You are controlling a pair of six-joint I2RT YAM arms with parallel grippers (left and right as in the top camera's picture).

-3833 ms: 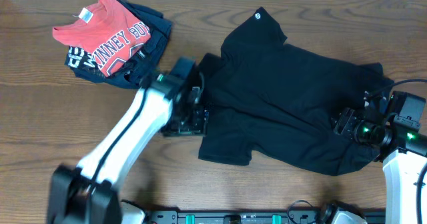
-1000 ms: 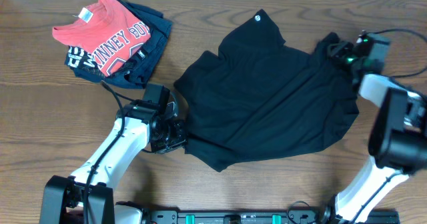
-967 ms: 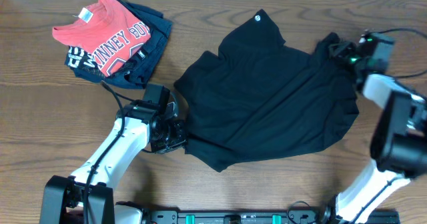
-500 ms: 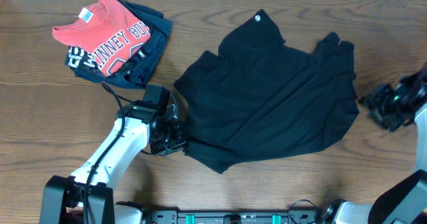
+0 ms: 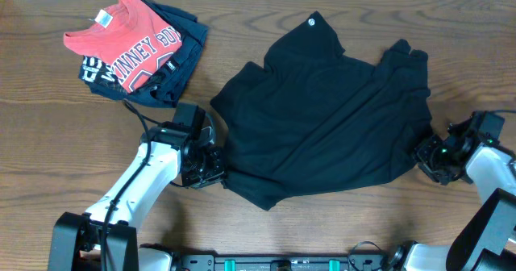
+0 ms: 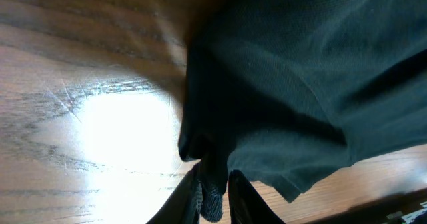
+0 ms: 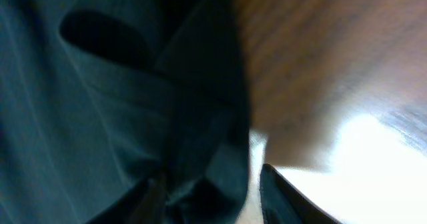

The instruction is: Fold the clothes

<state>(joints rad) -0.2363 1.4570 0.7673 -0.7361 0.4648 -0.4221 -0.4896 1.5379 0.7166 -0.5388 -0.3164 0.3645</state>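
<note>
The clothes, a black T-shirt (image 5: 322, 118) with a small white logo (image 5: 312, 20), lie spread across the middle of the table. My left gripper (image 5: 216, 170) sits at the shirt's near-left edge. In the left wrist view it (image 6: 213, 201) is shut on a pinch of black fabric (image 6: 300, 71). My right gripper (image 5: 425, 152) is at the shirt's near-right edge. In the blurred right wrist view its jaws (image 7: 212, 184) stand apart over a fold of the fabric (image 7: 100, 104), with a bright gap beside the right finger.
A red T-shirt with white lettering (image 5: 121, 37) lies on a navy garment (image 5: 173, 69) at the back left of the wooden table (image 5: 64, 142). A thin cable (image 5: 133, 110) trails by the left arm.
The right gripper let go of the shirt's far-right sleeve and swung down to the near-right edge. The left gripper has come down and the shirt has shifted.
</note>
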